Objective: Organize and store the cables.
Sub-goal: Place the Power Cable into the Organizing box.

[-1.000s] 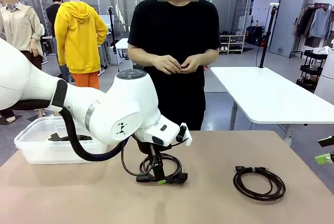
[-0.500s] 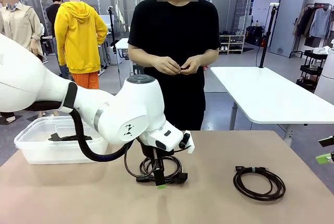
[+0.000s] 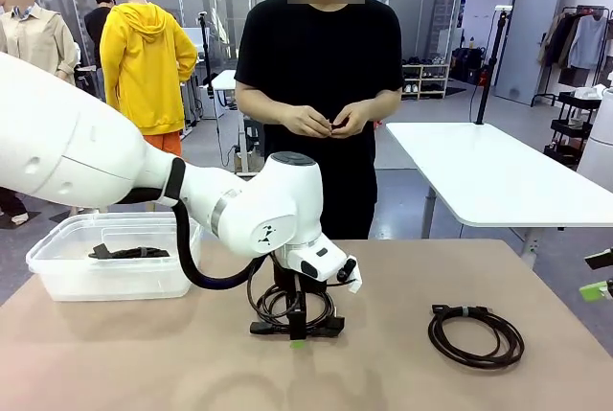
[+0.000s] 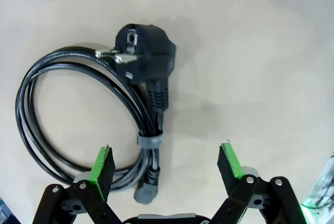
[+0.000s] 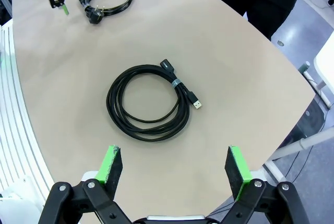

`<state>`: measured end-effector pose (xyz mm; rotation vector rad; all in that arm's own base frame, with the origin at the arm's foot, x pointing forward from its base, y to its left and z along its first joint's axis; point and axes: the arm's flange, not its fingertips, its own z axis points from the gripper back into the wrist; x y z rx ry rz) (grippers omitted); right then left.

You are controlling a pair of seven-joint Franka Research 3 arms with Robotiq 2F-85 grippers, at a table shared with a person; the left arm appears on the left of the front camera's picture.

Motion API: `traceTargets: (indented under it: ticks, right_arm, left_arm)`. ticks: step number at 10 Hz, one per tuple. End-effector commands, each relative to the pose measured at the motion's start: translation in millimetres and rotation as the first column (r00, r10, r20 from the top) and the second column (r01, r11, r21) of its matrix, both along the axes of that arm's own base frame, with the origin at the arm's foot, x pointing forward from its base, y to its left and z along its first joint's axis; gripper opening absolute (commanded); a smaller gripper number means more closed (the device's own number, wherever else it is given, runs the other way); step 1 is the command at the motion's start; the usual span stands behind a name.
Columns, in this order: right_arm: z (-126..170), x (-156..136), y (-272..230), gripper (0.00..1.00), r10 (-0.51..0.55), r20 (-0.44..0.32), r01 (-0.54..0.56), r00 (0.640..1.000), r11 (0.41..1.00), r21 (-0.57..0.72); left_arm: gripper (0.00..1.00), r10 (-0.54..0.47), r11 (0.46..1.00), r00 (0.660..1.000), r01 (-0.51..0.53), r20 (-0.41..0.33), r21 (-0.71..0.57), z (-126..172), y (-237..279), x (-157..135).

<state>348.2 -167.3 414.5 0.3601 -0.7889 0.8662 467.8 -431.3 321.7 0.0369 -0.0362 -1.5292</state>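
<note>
Left gripper (image 3: 298, 332) is standing low at the centre of the table (image 3: 383, 377), pointing down over the power cable (image 3: 265, 308). In the left wrist view its fingers (image 4: 103, 165) are spreading wide – nothing is clamped between them. The power cable (image 4: 156, 94) is lying coiled at the left of that frame, its plug at upper centre, its grey tie (image 4: 150, 141) between the 2 green pads. Contact between pads and cord cannot be told.

Right gripper (image 5: 175, 164) is hanging above the table, fingers also wide apart and holding nothing. The 2nd cable (image 5: 178, 84) is lying as a flat bound coil at mid-frame ahead of it; in the front view this cable (image 3: 466, 312) is sitting at lower right, well apart from the 1st.

A clear bin (image 3: 57, 272) is standing at the left edge of the table – a dark cable (image 3: 129, 252) is lying inside. A person's hands (image 3: 330, 122) are meeting at upper centre.
</note>
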Motion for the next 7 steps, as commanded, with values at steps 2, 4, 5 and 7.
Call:
traceTargets:
  ticks: [2, 4, 5, 7]
  right_arm:
    - [0.1, 2.4, -0.1, 1.0, -0.012, 0.002, 0.012, 1.0, 1.0, 0.013]
    - [0.1, 2.4, -0.1, 1.0, -0.012, 0.002, 0.012, 1.0, 1.0, 0.013]
    - [0.1, 2.4, -0.1, 1.0, -0.012, 0.002, 0.012, 1.0, 1.0, 0.013]
    - [0.1, 2.4, -0.1, 1.0, -0.012, 0.002, 0.012, 1.0, 1.0, 0.013]
  left_arm:
    - [1.0, -0.01, 1.0, 1.0, 0.01, -0.013, 0.012, -10.4, -5.4, 14.4]
    - [1.0, -0.012, 1.0, 1.0, 0.013, -0.022, 0.014, -14.3, -6.4, 17.8]
    - [0.81, 0.003, 1.0, 1.0, -0.002, -0.029, 0.03, -14.4, -5.0, 18.5]
    - [0.21, 0.008, 0.999, 0.999, -0.006, -0.037, 0.037, -13.4, -5.9, 17.3]
